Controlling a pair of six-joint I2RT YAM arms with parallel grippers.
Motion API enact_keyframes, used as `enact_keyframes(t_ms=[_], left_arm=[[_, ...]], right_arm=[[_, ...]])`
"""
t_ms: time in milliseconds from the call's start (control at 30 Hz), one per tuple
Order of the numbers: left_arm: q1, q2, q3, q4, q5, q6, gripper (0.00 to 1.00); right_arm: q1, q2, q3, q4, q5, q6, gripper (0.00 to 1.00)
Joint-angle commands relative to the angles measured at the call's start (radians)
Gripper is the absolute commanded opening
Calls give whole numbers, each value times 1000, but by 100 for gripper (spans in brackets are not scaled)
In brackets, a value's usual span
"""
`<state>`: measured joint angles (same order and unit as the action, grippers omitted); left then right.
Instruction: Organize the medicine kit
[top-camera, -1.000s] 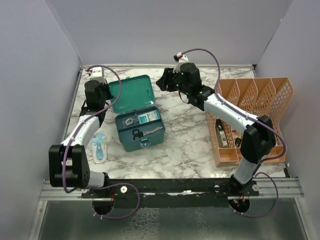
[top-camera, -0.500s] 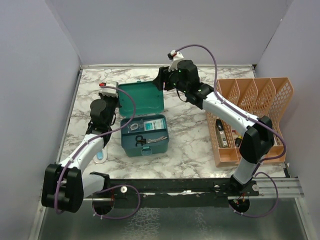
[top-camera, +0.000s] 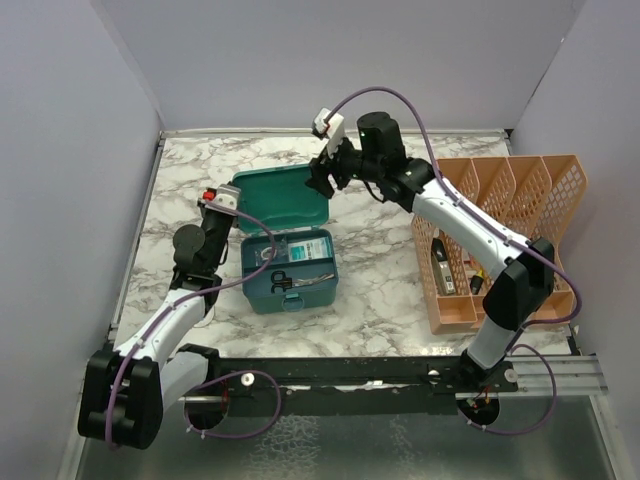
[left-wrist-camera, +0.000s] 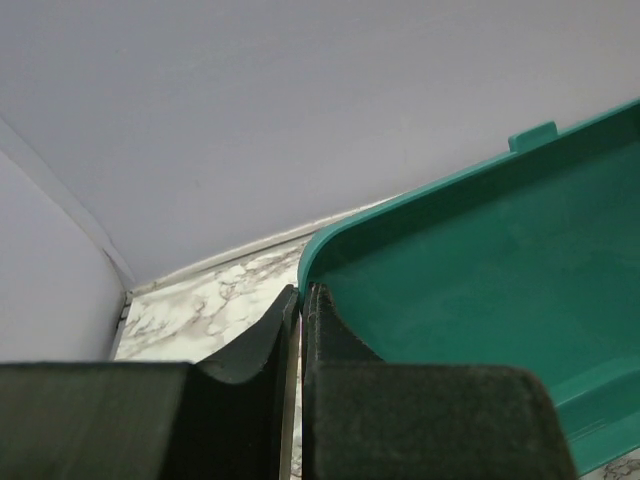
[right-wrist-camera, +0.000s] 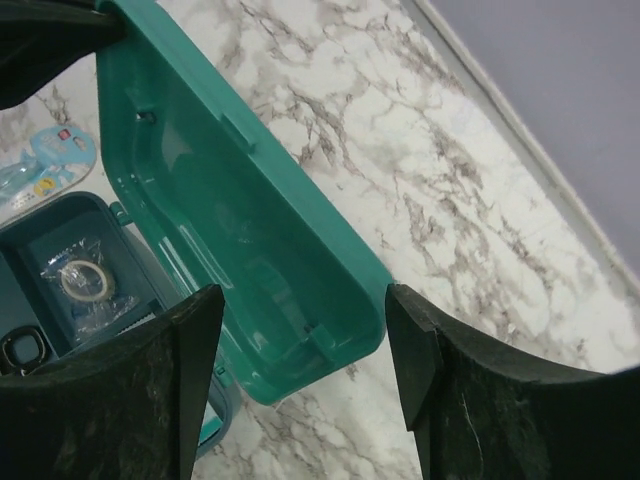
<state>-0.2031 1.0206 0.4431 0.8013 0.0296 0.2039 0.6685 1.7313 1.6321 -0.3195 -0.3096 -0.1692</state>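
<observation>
- Both arms have closed in on the teal-green rectangular plastic medicine kit (top-camera: 288, 268) over the last second. Left tool (top-camera: 222, 205) has swung from the back-left corner to the left end of the hinged lid (top-camera: 282, 195); right tool (top-camera: 322, 182) has come to its right end. Kit now sits square to the near edge, and the lid stands steeper.
- Kit position: left of centre on the marble-patterned surface (top-camera: 380, 280), well apart from the orange mesh file rack (top-camera: 505, 200).
- Left tool: narrow, only a slit between the fingers (left-wrist-camera: 335, 345), with the lid corner right at the slit. Pinch on the rim likely, not confirmed.
- Right tool: wide, holding nothing, fingers (right-wrist-camera: 150, 400) straddling the lid from above.
- Step in hand, as judged: closing the lid. Base already holds black-handled scissors (top-camera: 277, 278) and a bagged roll of white tape (right-wrist-camera: 83, 280). Next move calls for tipping the lid forward over its hinge while the base stays put.
- Hard to see: a pale blue flat item (right-wrist-camera: 45, 165) lies outside the kit. It is cut off in the right wrist view and hidden under the left arm from above. Latch state unclear.
</observation>
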Motion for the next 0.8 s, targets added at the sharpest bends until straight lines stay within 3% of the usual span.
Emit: enact_keyframes(t_ms=[0,167,300,500,667,733,767], left_arm=[[-6,-23,-30,108,135,96,0],[-5,-22,-41,127,202,149,0],[-5,-27,-47,141,226,169,0],[-7,-33,-50,143,245,173,0],[-5,-41,-50,143,232,161,0],[-5,-47,-47,142,189,121,11],[-5,-53,-46,140,154,89,24]], right_arm=[[7,1,129,-139,-110,-245,68],[8,76,255,-277,-144,-372,70],[8,163,397,-483,-239,-512,71],[7,286,604,-696,-291,-557,69],[8,303,621,-726,-305,-549,57],[7,297,621,-728,-313,-542,50],[7,291,620,-728,-320,-540,47]])
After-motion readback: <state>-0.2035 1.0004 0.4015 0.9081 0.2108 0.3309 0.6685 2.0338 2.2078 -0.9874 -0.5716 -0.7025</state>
